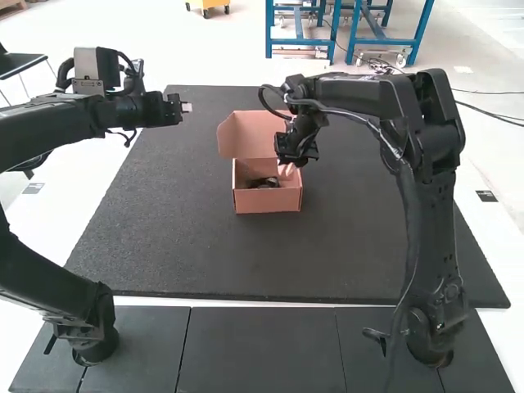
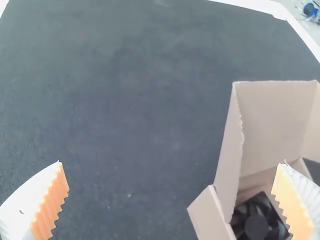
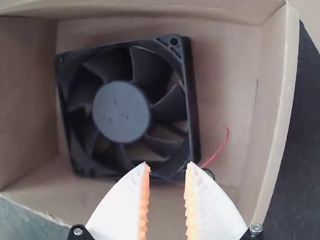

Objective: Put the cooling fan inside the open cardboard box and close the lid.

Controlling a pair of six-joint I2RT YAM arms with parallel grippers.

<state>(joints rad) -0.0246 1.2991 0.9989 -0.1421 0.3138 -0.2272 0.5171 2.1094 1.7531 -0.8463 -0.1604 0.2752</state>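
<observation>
The open cardboard box (image 1: 266, 199) stands mid-mat with its lid (image 1: 246, 135) upright at the back. The black cooling fan (image 3: 122, 115) lies inside it, face up, a thin red wire (image 3: 217, 150) beside it. My right gripper (image 3: 166, 172) hangs just above the box's right side (image 1: 286, 168), fingers slightly apart over the fan's rim, holding nothing. My left gripper (image 1: 176, 106) is raised to the left of the lid, wide open and empty (image 2: 170, 210). The left wrist view catches the box wall (image 2: 265, 130) and the fan (image 2: 257, 222) within.
A black rubber mat (image 1: 164, 229) covers the table under the box, with bare room on every side of it. Dark base plates (image 1: 262, 348) lie along the front edge where both arms stand.
</observation>
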